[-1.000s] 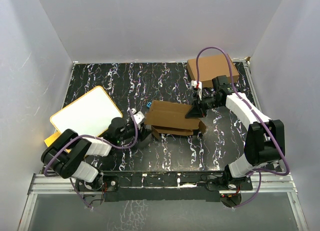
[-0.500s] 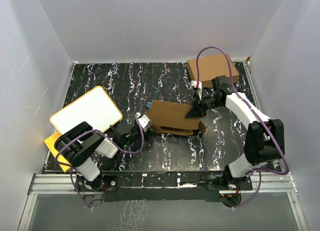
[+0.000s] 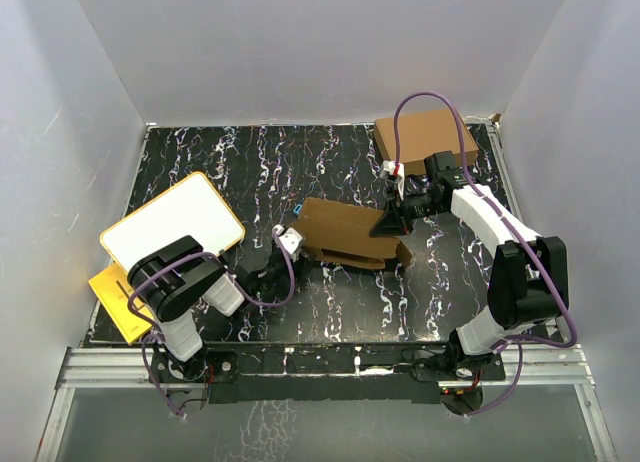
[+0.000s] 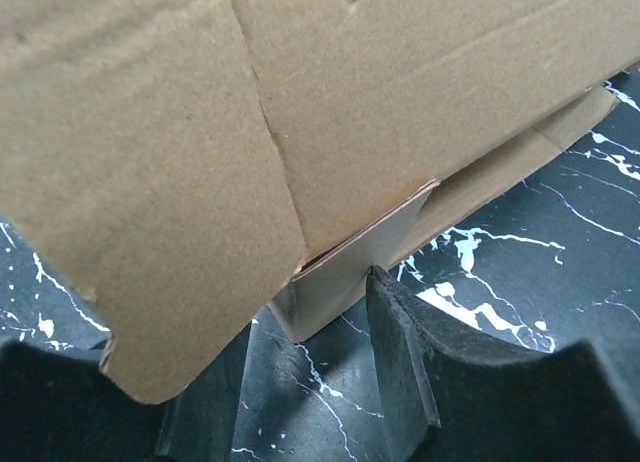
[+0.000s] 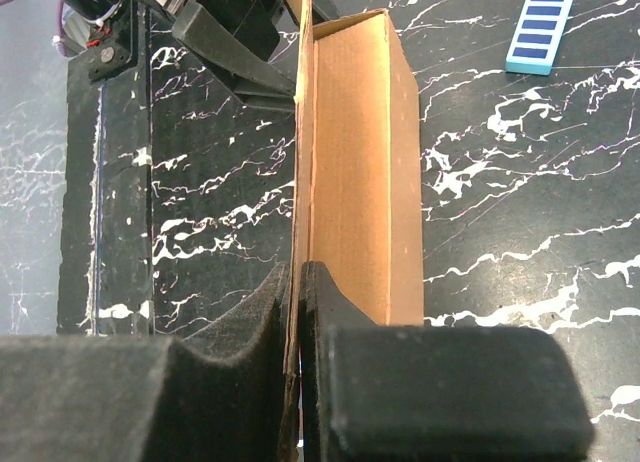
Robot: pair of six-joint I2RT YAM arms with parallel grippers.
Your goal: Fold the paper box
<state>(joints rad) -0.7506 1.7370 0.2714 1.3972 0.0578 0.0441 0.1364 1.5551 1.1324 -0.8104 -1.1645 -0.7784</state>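
left tool (image 3: pixel 297 250) parted, right tool (image 5: pixel 299 277) pinched shut

Black white-veined surface (image 3: pixel 330 302). Far right corner: closed brown box (image 3: pixel 425 134). Left: white board with yellow rim (image 3: pixel 172 225), lying flat; nearer, at the left edge, yellow sheet (image 3: pixel 112 300). Centre: small blue strip (image 3: pixel 299 209).

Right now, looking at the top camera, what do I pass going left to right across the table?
White board with a yellow rim → left gripper → paper box → larger brown box. The right gripper overlaps the paper box's right end, so it is left out.
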